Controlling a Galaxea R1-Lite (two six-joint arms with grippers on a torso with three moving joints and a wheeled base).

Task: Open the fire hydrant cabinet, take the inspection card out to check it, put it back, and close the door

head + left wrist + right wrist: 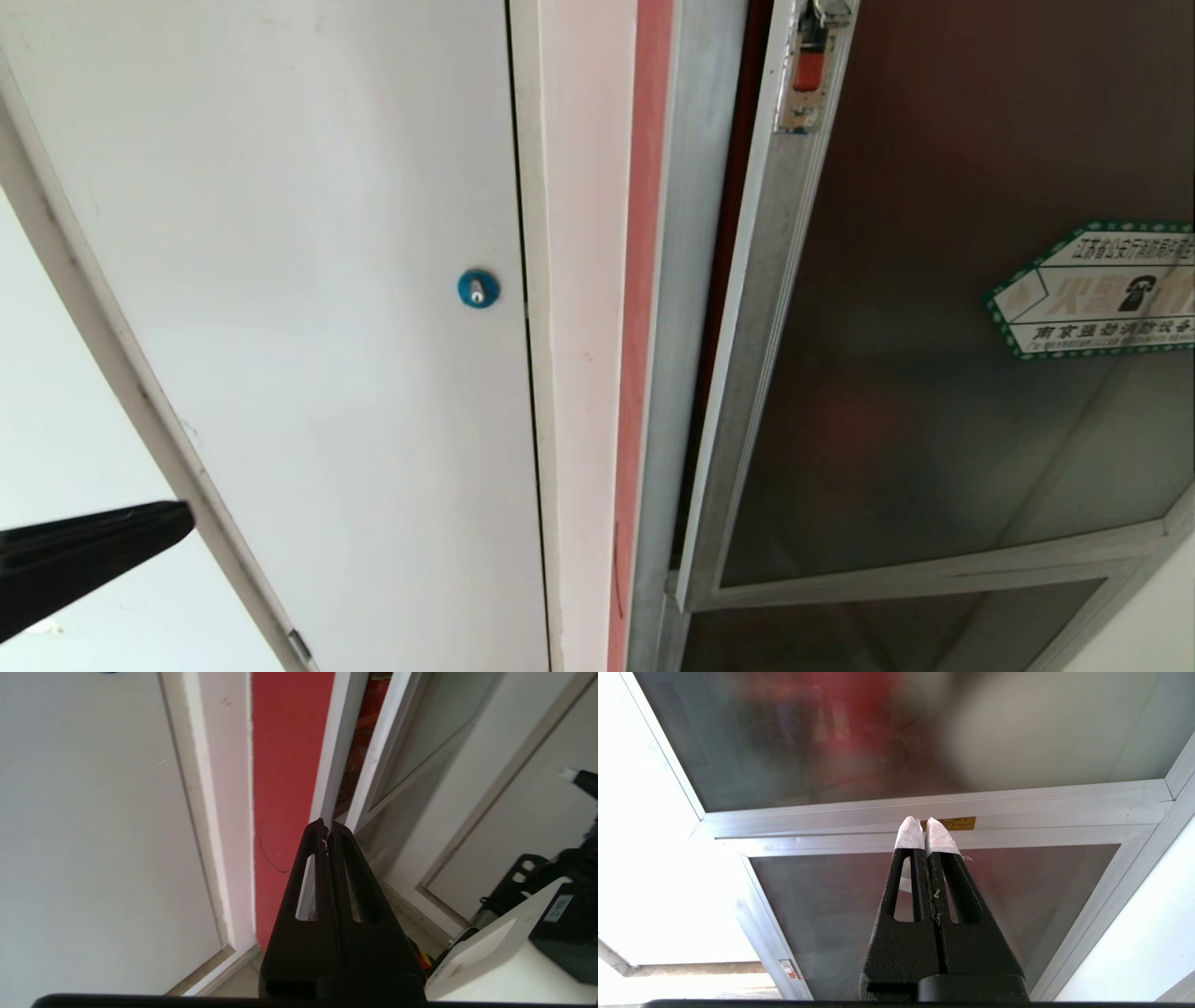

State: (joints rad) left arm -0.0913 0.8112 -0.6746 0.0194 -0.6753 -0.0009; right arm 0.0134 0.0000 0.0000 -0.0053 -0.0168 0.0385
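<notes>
Beyond the left gripper point(327, 823), whose fingers are pressed together on nothing, the door point(934, 392) stands ajar just ahead of their tips; a closed tip could skid off its edge. Right gripper point(924, 820), clamped empty, faces the lower panel point(887, 896).

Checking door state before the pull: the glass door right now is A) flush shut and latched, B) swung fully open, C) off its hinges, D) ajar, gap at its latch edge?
D: the door stands slightly out from the cabinet frame, with a dark gap running down beside its latch edge; the left wrist view shows red interior through that gap.
</notes>
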